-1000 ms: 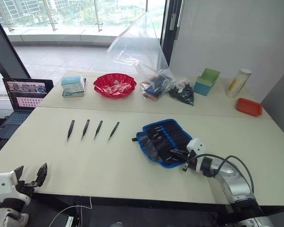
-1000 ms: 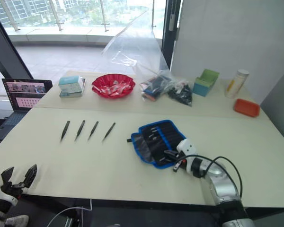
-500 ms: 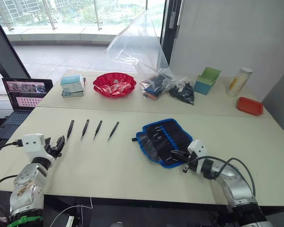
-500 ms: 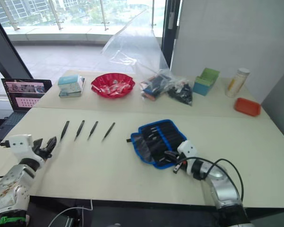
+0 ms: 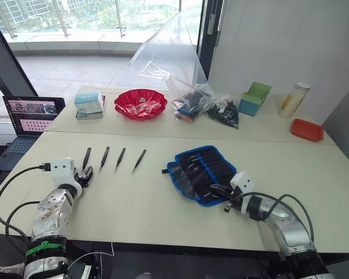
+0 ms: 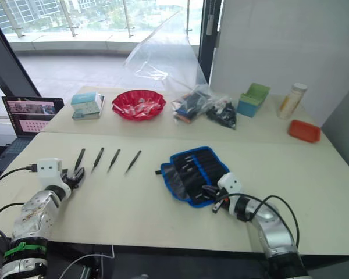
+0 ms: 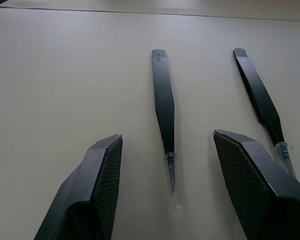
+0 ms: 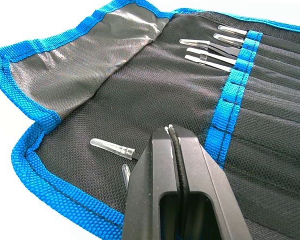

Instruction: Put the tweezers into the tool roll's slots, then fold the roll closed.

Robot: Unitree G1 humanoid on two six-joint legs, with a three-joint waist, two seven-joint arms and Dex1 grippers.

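Four tweezers (image 5: 113,158) lie in a row on the pale desk (image 5: 139,203), side by side and slightly apart, well to the left of the tool roll (image 5: 200,173). The roll lies open and flat, its blue edging showing all round, with a thin black strap poking out on its left side.

The left tool (image 7: 167,187) hangs over the leftmost pair of tweezers with its fingers (image 7: 92,185) partly open, one on either side of the clear-capped tip, holding nothing. A second pair lies just beside the far finger.

The right tool (image 8: 174,134) sits over the near corner of the roll, its two fingers pressed together. A thin dark sliver seems to run between them, which could be a pair of tweezers, though I can't be sure from here. Several clear-capped tips already poke out of the roll's slots, some near the blue centre band and a couple close to the tool.
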